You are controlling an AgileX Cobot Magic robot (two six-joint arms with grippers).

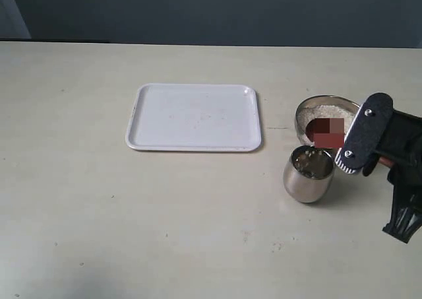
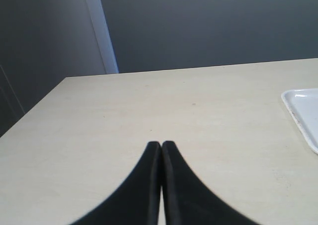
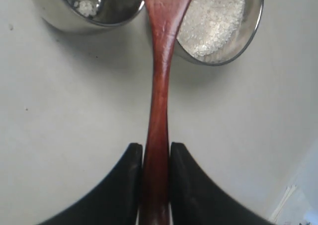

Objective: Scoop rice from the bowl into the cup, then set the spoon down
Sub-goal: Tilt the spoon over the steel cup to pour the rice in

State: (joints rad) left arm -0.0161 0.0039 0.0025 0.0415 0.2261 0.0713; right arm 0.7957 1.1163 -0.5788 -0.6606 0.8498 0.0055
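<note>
My right gripper (image 3: 156, 148) is shut on the long handle of the dark red-brown spoon (image 3: 159, 101). In the exterior view this gripper (image 1: 349, 152) hangs at the right of the table. The spoon's head (image 1: 328, 132) sits over the gap between the steel bowl (image 1: 328, 107) and the steel cup (image 1: 306, 180). White rice (image 3: 213, 14) fills the bowl (image 3: 251, 31). A few grains (image 3: 85, 4) lie inside the cup (image 3: 64, 19). The spoon's tip runs out of the right wrist view. My left gripper (image 2: 161, 144) is shut on nothing, above bare table.
A white rectangular tray (image 1: 194, 117) lies mid-table, left of the bowl and cup; its corner (image 2: 303, 113) shows in the left wrist view. The beige table's far edge meets a dark wall.
</note>
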